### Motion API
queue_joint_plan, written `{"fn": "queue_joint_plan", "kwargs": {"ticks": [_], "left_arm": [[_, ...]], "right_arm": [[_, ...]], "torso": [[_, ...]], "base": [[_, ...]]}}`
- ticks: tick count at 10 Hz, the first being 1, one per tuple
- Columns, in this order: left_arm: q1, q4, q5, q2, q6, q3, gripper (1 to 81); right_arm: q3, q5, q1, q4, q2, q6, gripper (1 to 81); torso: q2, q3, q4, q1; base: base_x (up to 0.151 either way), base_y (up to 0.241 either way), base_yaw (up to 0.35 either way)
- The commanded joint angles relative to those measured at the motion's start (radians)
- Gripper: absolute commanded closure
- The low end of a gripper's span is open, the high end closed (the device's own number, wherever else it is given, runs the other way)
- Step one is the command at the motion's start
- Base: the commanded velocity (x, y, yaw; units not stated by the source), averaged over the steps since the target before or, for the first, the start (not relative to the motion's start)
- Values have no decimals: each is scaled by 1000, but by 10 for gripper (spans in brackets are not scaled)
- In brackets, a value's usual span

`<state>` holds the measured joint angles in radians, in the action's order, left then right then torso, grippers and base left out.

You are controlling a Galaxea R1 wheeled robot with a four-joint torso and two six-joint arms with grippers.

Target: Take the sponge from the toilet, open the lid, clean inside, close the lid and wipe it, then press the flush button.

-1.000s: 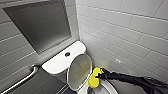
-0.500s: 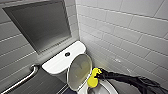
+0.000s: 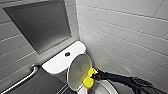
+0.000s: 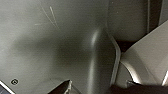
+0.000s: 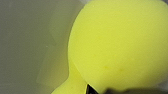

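Head view, lower middle: our right claw (image 3: 95, 75) clamps the sponge (image 3: 88, 80) by the raised lid (image 3: 78, 68), shifting slightly lately, so we're probably mid-clean.

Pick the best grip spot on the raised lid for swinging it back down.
On the lid, probably the free top rim, for leverage, pinched over the edge from the side facing the bowl. It stands upright close in front of the toilet tank, so its back looks blocked. The right gripper is shut on the sponge.
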<state>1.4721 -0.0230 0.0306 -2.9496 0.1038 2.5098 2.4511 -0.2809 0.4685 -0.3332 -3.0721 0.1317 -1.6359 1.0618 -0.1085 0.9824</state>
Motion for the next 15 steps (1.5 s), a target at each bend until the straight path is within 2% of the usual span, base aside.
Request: {"fn": "queue_joint_plan", "kwargs": {"ticks": [1,3,4,5,6,7,8,10,11,13,15], "left_arm": [[14,-9,84,1,2,-6,10],[14,-9,84,1,2,-5,10],[14,-9,84,1,2,-6,10],[14,-8,84,-2,2,-6,10],[14,-8,84,-2,2,-6,10],[14,-8,84,-2,2,-6,10],[14,-8,84,-2,2,-6,10],[14,-8,84,-2,4,-6,10],[14,-5,84,-7,4,-3,10],[14,-5,84,-10,4,-3,10],[14,-2,83,-16,4,-5,10]], "right_arm": [[-15,-40,-95,0,-18,-6,811],[-23,-35,-61,17,-22,-4,811],[-29,-32,-47,23,-24,-4,811],[-31,-24,-41,28,-26,-6,811],[-34,-24,-41,28,-26,-6,811],[-43,-24,-41,28,-26,-4,811],[-49,-24,-40,26,-27,-3,811],[-57,-29,-18,31,-27,-1,811],[-76,-24,9,49,-20,-6,811],[-216,66,52,118,29,-6,811],[-324,77,48,111,109,-1,811]], "torso": [[0,0,0,0],[0,0,0,0],[0,0,-30,0],[0,0,-97,0],[0,0,-107,0],[0,0,-126,0],[0,0,-65,0],[0,0,-126,0],[0,0,-139,0],[0,0,-140,0],[0,0,-140,0]], "base": [[0,0,0],[0,0,0],[0,0,0],[0,0,0],[0,0,0],[0,0,0],[0,0,0],[0,0,0],[0,0,0],[0,0,0],[0,0,0]]}}
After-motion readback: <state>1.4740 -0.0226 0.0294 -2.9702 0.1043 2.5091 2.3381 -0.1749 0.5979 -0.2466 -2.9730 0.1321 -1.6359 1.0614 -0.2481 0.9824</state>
